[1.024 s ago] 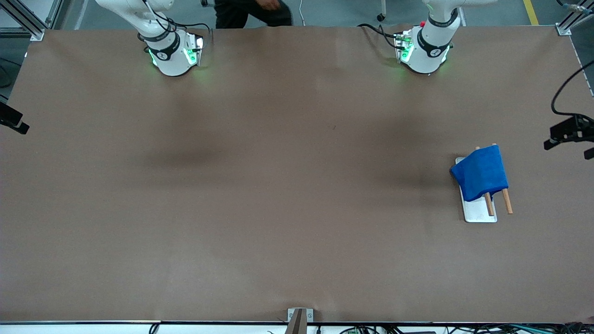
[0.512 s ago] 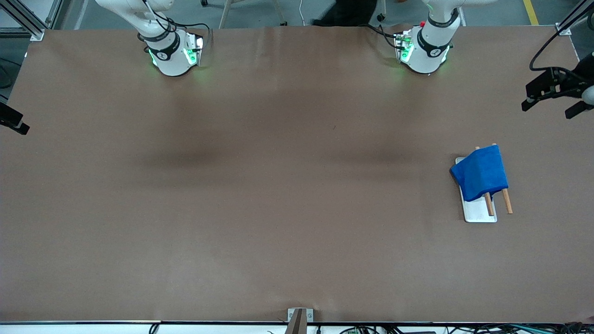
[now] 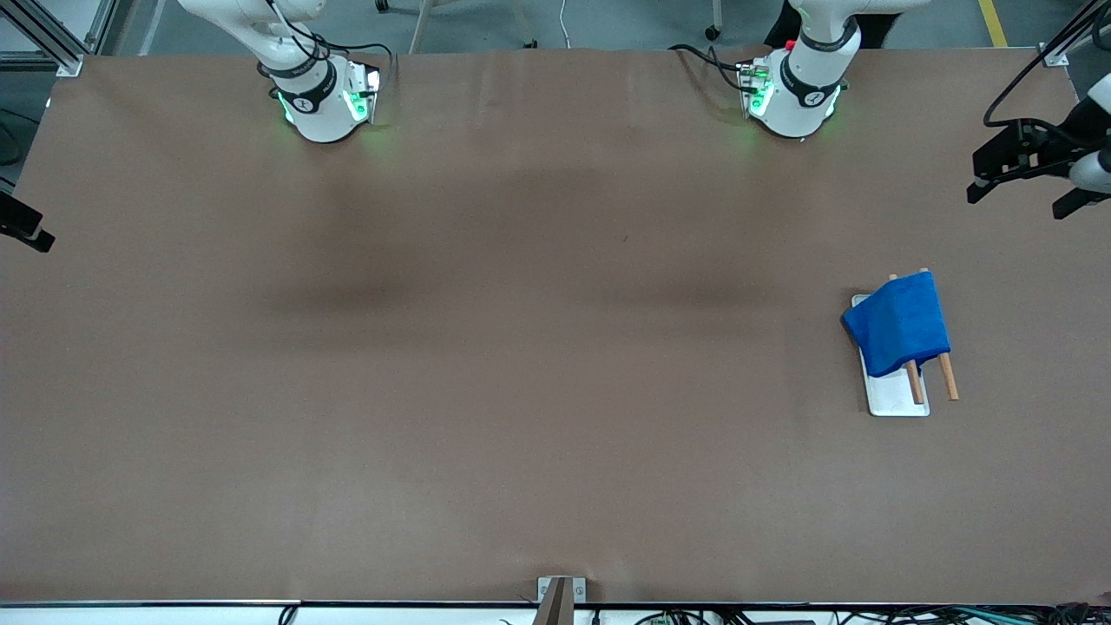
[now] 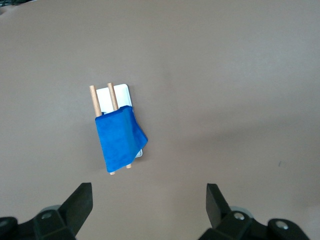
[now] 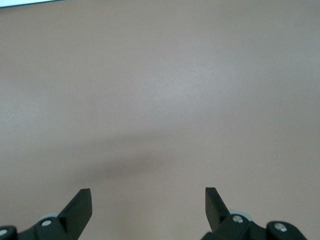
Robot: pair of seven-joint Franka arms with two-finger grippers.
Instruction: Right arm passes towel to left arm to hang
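The blue towel [image 3: 898,323] hangs draped over two wooden rods [image 3: 948,378] of a small rack with a white base [image 3: 898,395], toward the left arm's end of the table. My left gripper [image 3: 1020,198] hovers open and empty over the table's edge at that end, apart from the rack. The left wrist view looks down on the towel [image 4: 117,139] and rods [image 4: 93,100] past the left gripper [image 4: 149,200]. My right gripper [image 3: 26,227] shows only partly at the right arm's end of the table. In its wrist view the right gripper [image 5: 148,202] is open over bare brown table.
The two arm bases [image 3: 325,100] [image 3: 794,95] stand along the table edge farthest from the front camera. A small metal bracket [image 3: 560,595] sits at the edge nearest that camera. Brown paper covers the table [image 3: 521,347].
The left gripper has drawn back from beside the rack toward the bases' edge of the table, staying open. The right gripper and the towel have not moved.
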